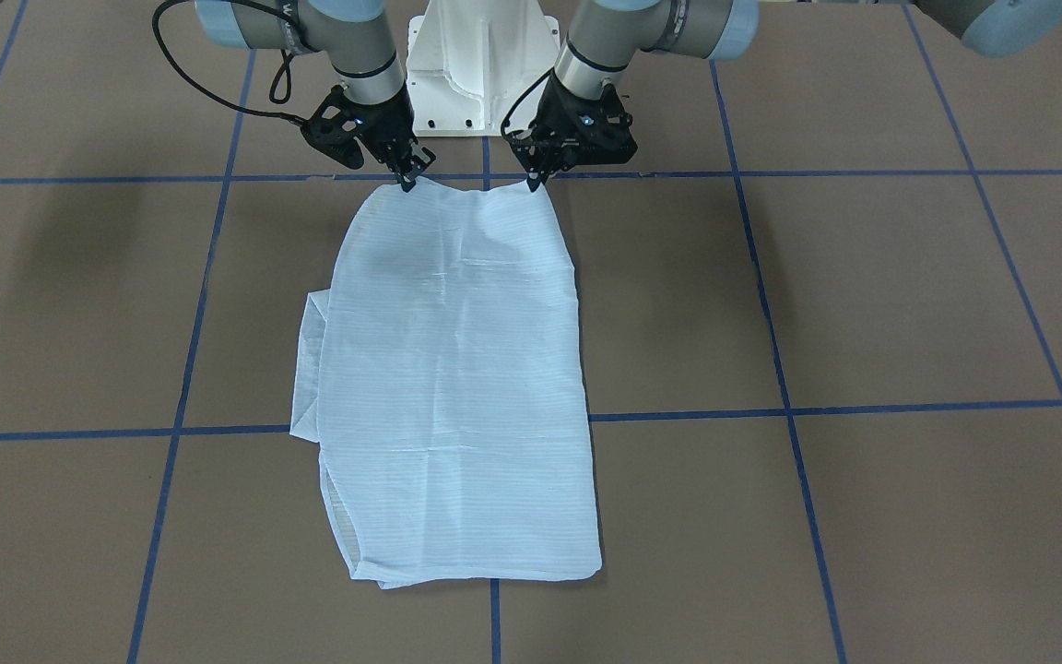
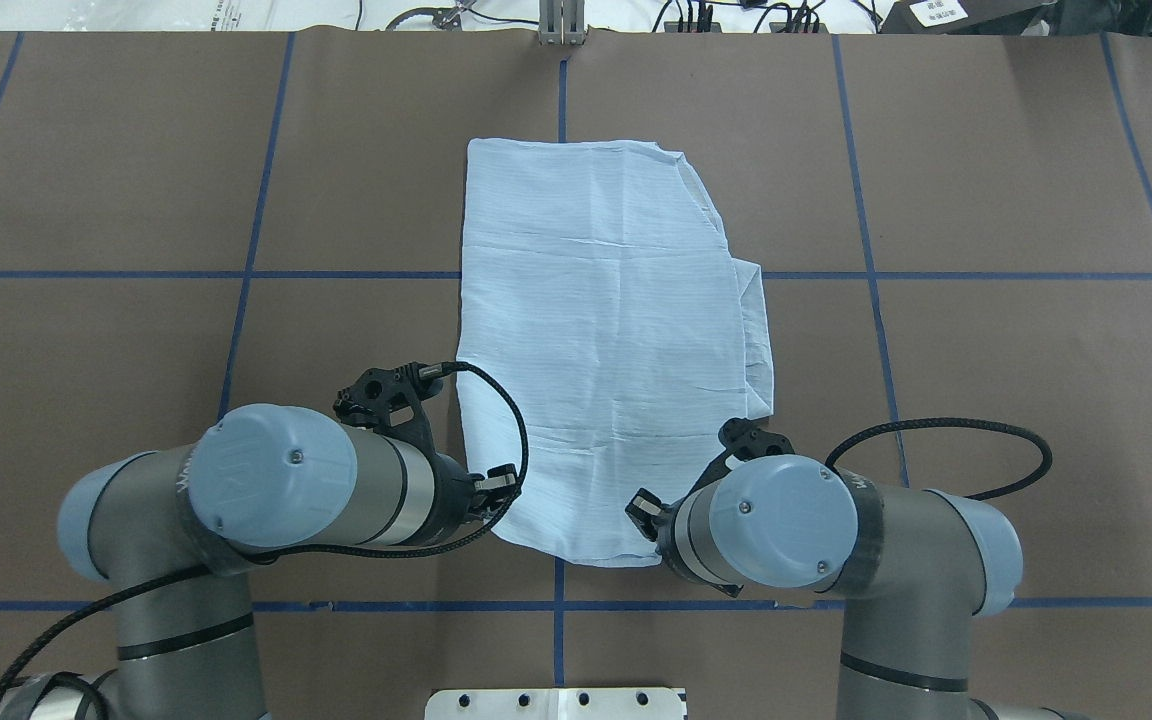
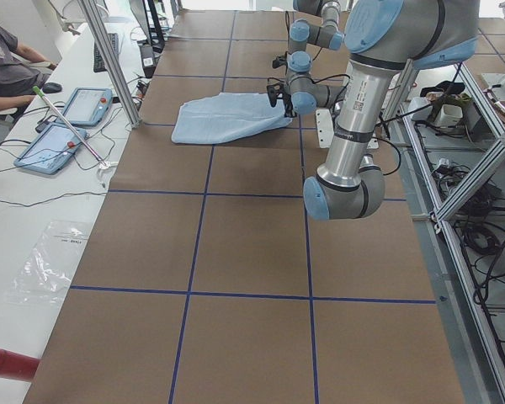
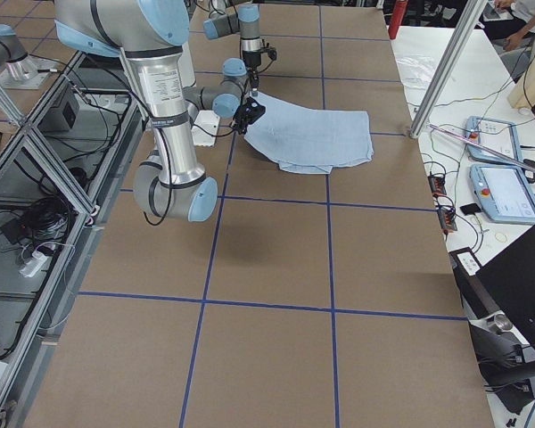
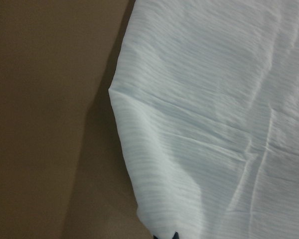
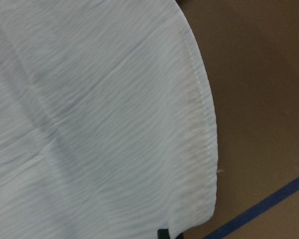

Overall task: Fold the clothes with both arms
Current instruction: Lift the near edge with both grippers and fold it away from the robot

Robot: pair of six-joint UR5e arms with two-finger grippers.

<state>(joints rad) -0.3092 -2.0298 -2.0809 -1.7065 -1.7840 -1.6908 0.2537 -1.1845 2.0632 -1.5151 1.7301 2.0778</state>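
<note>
The brown table (image 1: 863, 304), crossed by blue tape lines (image 1: 863, 407), is carrying everything, with the white pedestal (image 1: 480, 65) standing at its robot-side edge. The light-blue pinstriped shirt (image 1: 457, 369) is lying folded into a long panel directly in front of the pedestal. It is running straight away from the pedestal, its nearest edge just short of the pedestal's foot. A narrow folded flap (image 1: 310, 369) is sticking out from under the panel, on the side of the pedestal where the right arm (image 1: 328, 32) is working. That arm and the left arm (image 1: 623, 37) are bending down on either side of the pedestal. The right gripper (image 1: 407, 180) is pinching one corner of the shirt's pedestal-side edge with its fingers closed on the cloth. The left gripper (image 1: 534, 182) is pinching the other corner in the same way. Both corners are peaking up slightly at the fingertips.
</note>
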